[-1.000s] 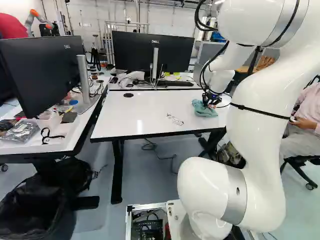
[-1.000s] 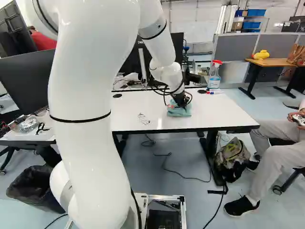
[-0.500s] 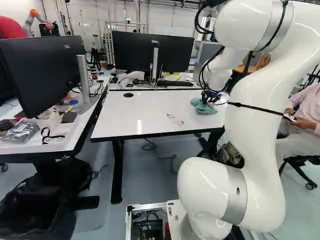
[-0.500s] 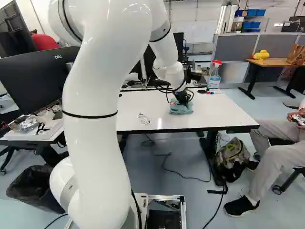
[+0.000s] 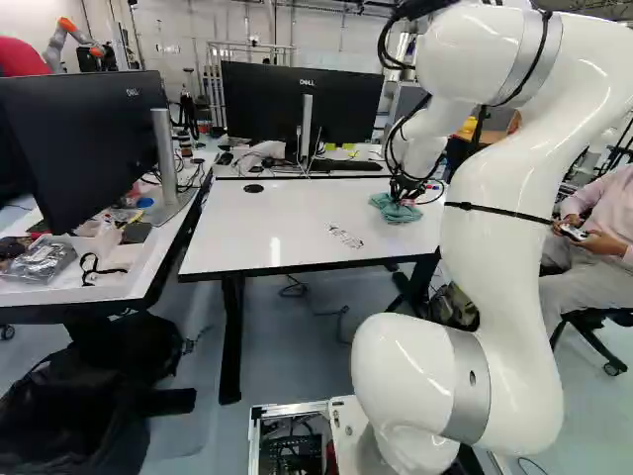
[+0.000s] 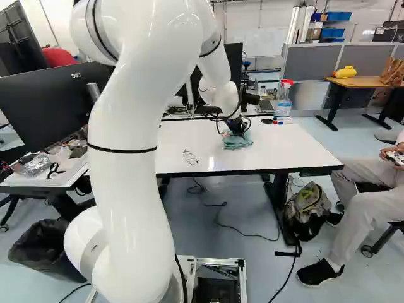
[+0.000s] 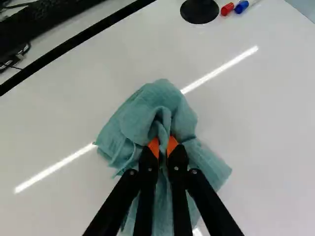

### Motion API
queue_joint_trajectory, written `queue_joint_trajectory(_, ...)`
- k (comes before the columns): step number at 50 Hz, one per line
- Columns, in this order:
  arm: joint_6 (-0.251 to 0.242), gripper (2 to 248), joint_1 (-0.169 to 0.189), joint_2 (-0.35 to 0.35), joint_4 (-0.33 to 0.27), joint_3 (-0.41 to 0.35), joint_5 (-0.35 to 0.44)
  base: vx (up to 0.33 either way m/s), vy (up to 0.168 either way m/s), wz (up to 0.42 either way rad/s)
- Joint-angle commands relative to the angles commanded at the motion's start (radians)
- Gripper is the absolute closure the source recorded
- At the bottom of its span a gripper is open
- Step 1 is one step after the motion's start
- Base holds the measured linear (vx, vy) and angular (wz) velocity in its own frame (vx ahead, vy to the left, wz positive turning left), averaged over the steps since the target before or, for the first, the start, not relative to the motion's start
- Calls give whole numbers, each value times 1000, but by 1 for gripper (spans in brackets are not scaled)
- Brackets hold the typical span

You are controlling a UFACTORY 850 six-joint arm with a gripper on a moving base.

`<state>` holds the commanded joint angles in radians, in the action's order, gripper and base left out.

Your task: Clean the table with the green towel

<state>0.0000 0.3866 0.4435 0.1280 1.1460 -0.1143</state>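
2 orange pads (image 7: pixel 153 146) of the gripper (image 7: pixel 163 147) are nearly together, with a fold of the towel (image 7: pixel 160 105) pinched between them. The towel lies on the table (image 6: pixel 297 148), bunched under and around the fingertips, its skirts spread to both sides; I cannot make out 1 clear long axis.

What matters next is the scribble (image 5: pixel 346 237): it sits apart from the towel, nearer the base and to its left in both base views. The wipe likely needs a sweep back and leftward, cloth kept flat, or the fingertips could scrape.

On the far side, 2 pens (image 7: pixel 234 7) lie beside a black disc (image 7: pixel 199 11), with a spray bottle (image 6: pixel 283 101) by the far edge. A wide stroke that way might knock them.
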Motion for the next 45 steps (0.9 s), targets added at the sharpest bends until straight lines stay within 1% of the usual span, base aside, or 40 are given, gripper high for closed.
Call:
queue_joint_trajectory(10, 0, 212, -11, -37, 0, -48, 0, 0, 0, 0)
queue_joint_trajectory(19, 0, 212, -9, -74, 0, -95, 0, 0, 0, 0)
queue_joint_trajectory(29, 0, 212, 3, -112, 0, -144, 0, 0, 0, 0)
queue_joint_trajectory(36, 0, 212, 18, -135, 0, -172, 0, 0, 0, 0)
queue_joint_trajectory(41, 0, 212, 32, -144, 0, -183, 0, 0, 0, 0)
queue_joint_trajectory(45, 0, 212, 42, -140, 0, -178, 0, 0, 0, 0)
